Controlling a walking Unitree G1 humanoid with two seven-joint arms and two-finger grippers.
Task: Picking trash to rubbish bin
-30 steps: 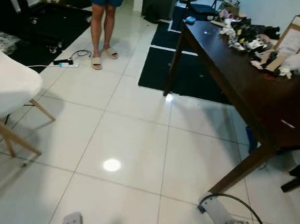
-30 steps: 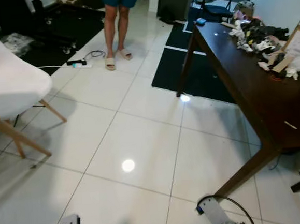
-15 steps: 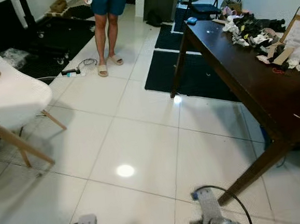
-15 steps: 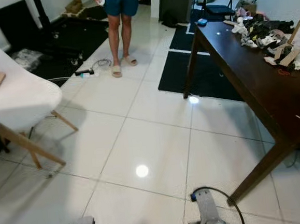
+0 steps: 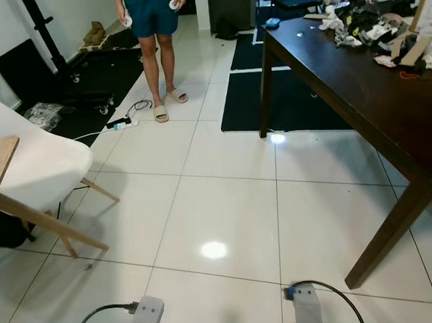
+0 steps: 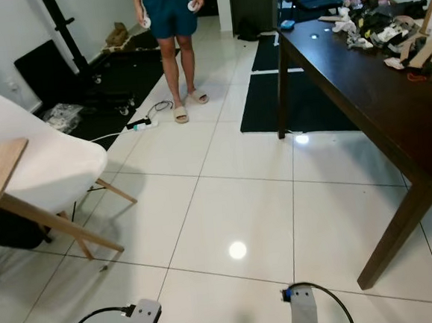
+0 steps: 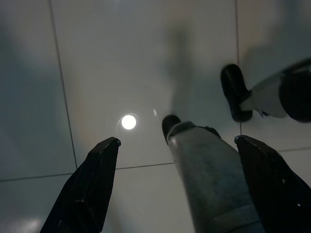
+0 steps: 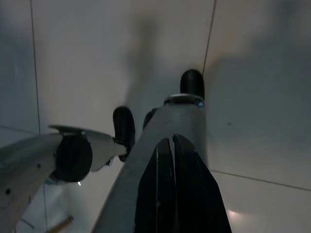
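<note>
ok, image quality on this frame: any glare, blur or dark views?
Eye views: sharp and evenly lit, with one ceiling-light glare spot on the glossy white floor tiles and another beside the dark wooden table. Left wrist view: dim, another bright glare spot, open left gripper in silhouette. Right wrist view: dim, shut right gripper near-black.

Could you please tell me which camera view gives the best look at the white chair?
The right eye view: the white chair shows most of its shell and splayed wooden legs. The left eye view crops its left edge. Both wrist views face the floor tiles.
</note>
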